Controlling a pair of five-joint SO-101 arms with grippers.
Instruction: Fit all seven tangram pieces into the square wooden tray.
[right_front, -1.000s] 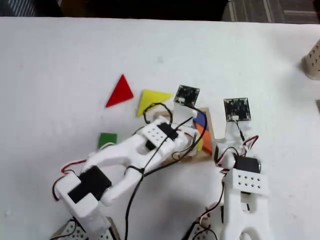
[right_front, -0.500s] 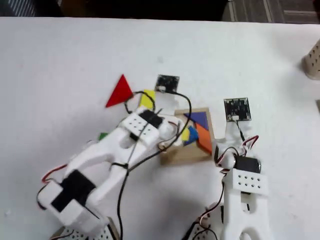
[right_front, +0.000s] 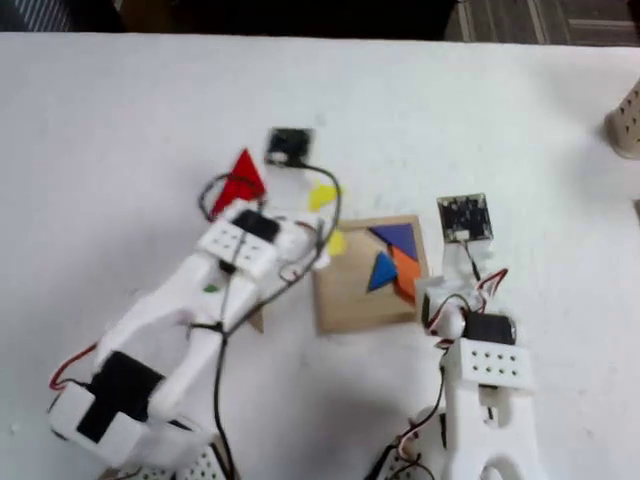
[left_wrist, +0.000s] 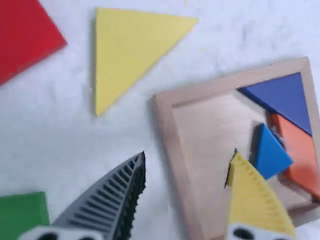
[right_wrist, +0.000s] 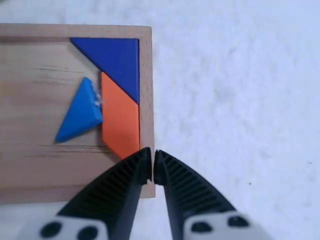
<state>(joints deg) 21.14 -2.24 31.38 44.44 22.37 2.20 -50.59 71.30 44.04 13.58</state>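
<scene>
The square wooden tray holds a dark blue triangle, an orange parallelogram and a small light blue triangle. On the table to its left lie a yellow triangle, a red triangle and a green square. My left gripper is open and straddles the tray's left rim. Its yellow finger is over the tray floor and its black finger over the table. My right gripper is shut and empty at the tray's right rim, beside the orange parallelogram.
A beige perforated object stands at the table's right edge. A small brown corner pokes out from under the left arm. White table stretches open behind and to the right of the tray.
The left arm has swung left off the tray toward the yellow and red triangles, uncovering the tray and the light blue triangle in it. The right arm has barely shifted.
</scene>
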